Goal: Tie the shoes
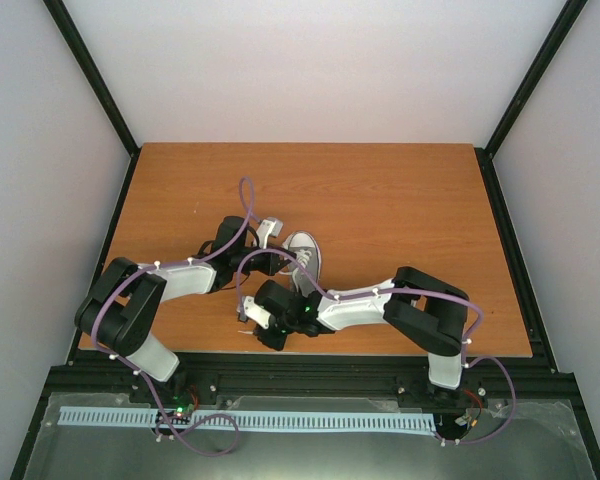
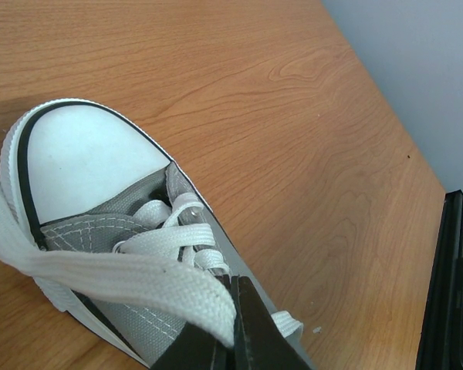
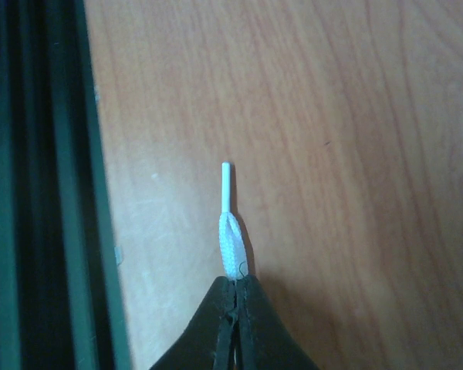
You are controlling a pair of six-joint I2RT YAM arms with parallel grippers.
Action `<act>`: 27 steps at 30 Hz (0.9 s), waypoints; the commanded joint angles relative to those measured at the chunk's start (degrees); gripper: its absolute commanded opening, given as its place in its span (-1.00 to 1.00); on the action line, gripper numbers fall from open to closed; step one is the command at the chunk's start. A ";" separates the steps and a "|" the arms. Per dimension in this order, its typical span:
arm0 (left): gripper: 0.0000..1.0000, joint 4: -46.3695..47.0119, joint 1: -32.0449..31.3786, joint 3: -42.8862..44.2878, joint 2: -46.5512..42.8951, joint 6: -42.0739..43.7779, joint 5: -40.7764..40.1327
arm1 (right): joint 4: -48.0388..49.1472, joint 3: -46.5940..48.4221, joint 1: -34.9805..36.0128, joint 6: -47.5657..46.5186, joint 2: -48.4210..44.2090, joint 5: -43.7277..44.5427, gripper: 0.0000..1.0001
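Observation:
The grey canvas sneaker (image 1: 305, 252) stands in the middle of the table, its white toe cap pointing to the far side. In the left wrist view its toe cap (image 2: 85, 162) and laced front fill the lower left. My left gripper (image 2: 235, 327) is shut on a flat white lace (image 2: 116, 277) that curves loosely across the shoe's front; from above this gripper (image 1: 283, 263) sits at the shoe's left side. My right gripper (image 3: 233, 289) is shut on the other lace end (image 3: 231, 239), its plastic tip (image 3: 227, 183) sticking out. From above it (image 1: 266, 334) is near the table's front edge.
The wooden table (image 1: 400, 220) is bordered by a black metal frame, seen beside the right gripper (image 3: 38, 185) and at the right of the left wrist view (image 2: 455, 293). White walls enclose the back and sides.

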 commanded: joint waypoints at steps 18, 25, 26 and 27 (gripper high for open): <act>-0.98 -0.06 0.22 0.95 -3.26 2.38 1.61 | -6.65 -20.10 -15.19 14.12 -41.83 9.76 -0.95; -0.99 1.58 0.22 1.10 -2.28 4.13 6.59 | 4.95 -16.66 -29.13 17.84 -39.91 10.76 -0.94; -0.98 1.83 0.17 1.16 -2.35 4.39 7.20 | 5.95 -15.46 -30.16 17.82 -39.51 10.64 -0.94; -0.98 2.05 0.14 1.20 -2.30 4.55 7.73 | 6.40 -13.97 -31.16 17.60 -39.15 10.13 -0.94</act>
